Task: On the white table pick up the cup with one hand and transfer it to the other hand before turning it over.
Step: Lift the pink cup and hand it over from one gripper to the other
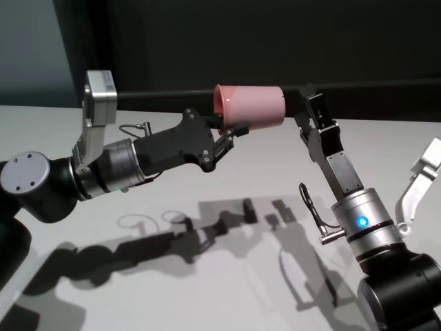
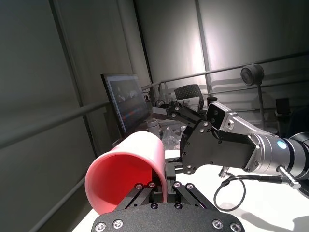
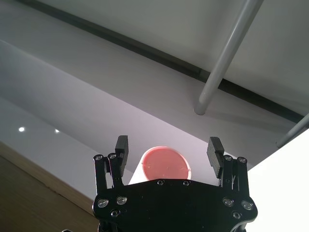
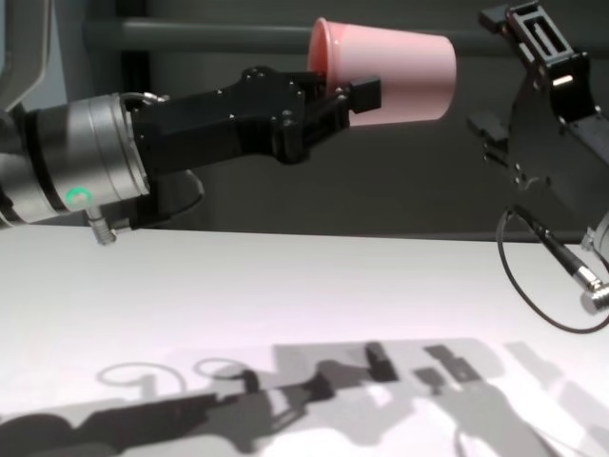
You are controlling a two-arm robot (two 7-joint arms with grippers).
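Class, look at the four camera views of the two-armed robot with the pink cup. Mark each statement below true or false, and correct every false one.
1. The pink cup stands upright on the white table. False: it is held on its side, in the air.
2. The left gripper is shut on the cup's rim. True.
3. The right gripper is clamped on the cup. False: its jaws are open, at the cup's base end.
4. The cup's flat base faces the right wrist camera. True.
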